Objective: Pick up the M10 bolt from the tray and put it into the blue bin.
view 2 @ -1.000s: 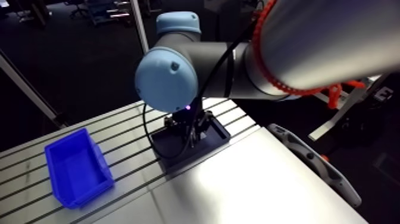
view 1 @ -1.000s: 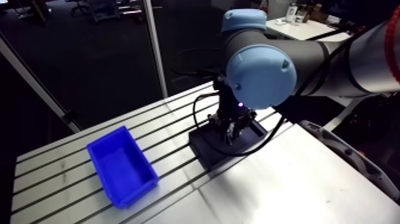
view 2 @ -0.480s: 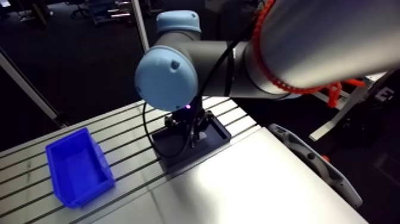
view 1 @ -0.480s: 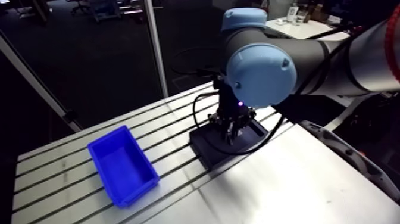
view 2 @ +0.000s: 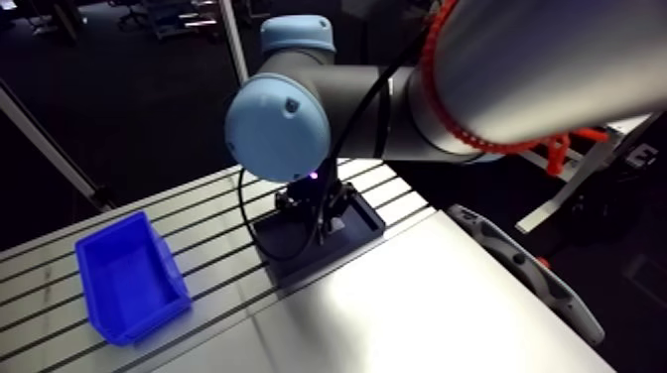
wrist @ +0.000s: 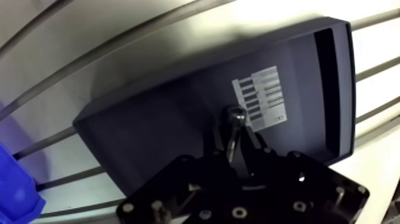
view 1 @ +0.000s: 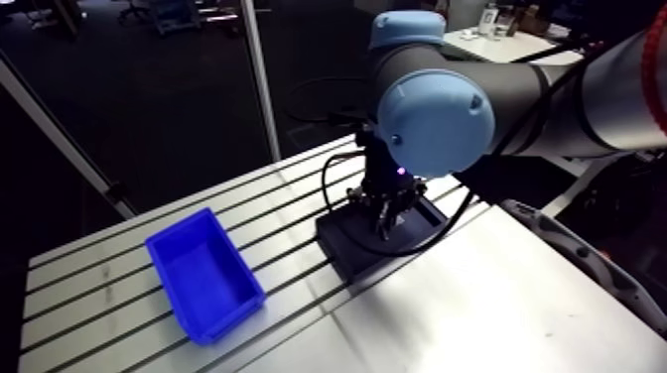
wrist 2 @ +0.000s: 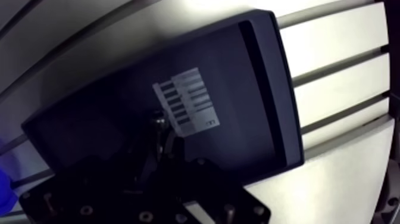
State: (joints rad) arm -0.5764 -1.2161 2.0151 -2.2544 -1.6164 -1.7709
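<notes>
Nothing on the table [view 1: 496,308] has shifted since just before, and my claw [wrist: 233,144] stays low over the dark tray [wrist: 149,119]. My two fingers are open on either side of the shank of the M10 bolt [wrist: 233,115], its round head poking out ahead of them beside the white label [wrist: 265,98]. Whether it touches the tray floor I cannot tell. The blue bin [view 1: 203,273] sits well apart from the tray

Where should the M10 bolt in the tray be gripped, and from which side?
Grip the M10 bolt across its shank, just behind the head, coming straight down. It lies flat on the tray floor, so both shank sides are free; the gripper is open there.
</notes>
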